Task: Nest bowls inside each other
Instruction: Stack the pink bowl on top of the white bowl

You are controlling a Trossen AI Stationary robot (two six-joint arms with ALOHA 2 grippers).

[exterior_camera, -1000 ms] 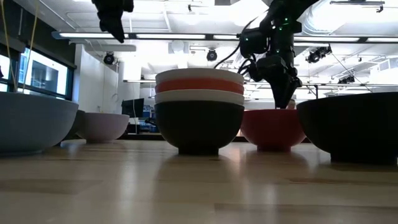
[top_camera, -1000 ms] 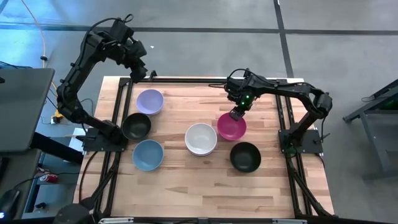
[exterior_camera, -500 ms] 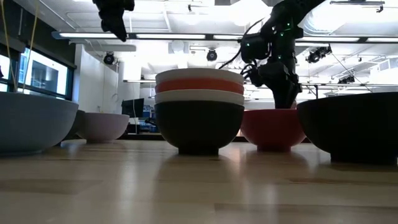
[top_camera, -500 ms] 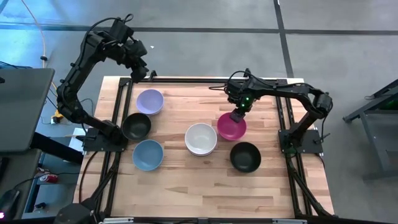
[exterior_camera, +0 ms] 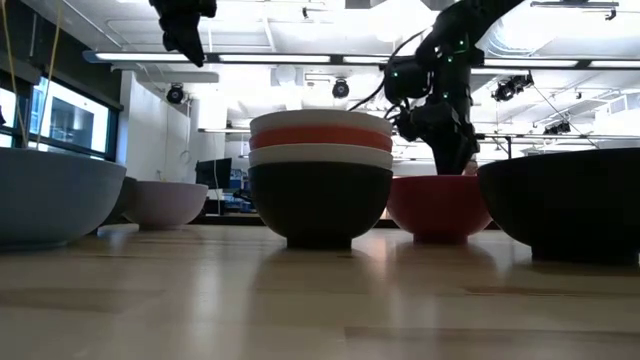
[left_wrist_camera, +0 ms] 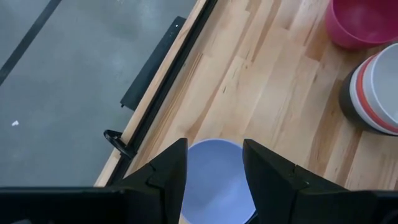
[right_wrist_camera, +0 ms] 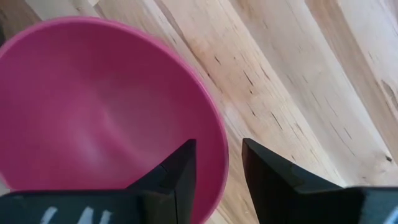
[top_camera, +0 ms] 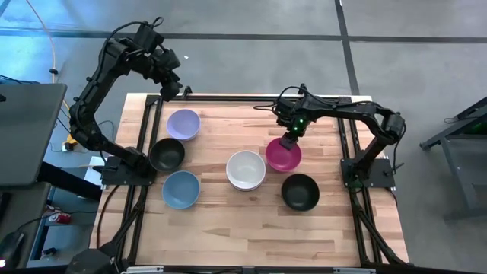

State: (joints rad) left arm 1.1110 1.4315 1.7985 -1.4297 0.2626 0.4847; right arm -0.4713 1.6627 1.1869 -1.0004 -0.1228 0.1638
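Directly under the right gripper [top_camera: 289,140] sits the magenta bowl [top_camera: 283,155], its far rim passing between the two parted fingers [right_wrist_camera: 177,177], one finger inside the bowl and one outside; the jaws straddle the wall without visibly pinching it. Just beside that bowl, on the side toward the other arm, stands the nested stack [top_camera: 246,170]: a black bowl at the bottom, then white, red and white on top, as the low view shows. On the near side of the gripper, a little apart from the magenta bowl, rests a single black bowl [top_camera: 300,191]. Bare wood lies between the gripper and the table's far edge [top_camera: 251,100], and more toward the right-hand frame rail. Well apart, the left gripper [top_camera: 166,86] hangs high over the far left corner, fingers [left_wrist_camera: 166,173] spread and empty, with the lavender bowl [top_camera: 183,124] below it. Nearer along that left edge sit another black bowl [top_camera: 167,154] and the blue bowl [top_camera: 181,189], with wide open boards toward the front edge.
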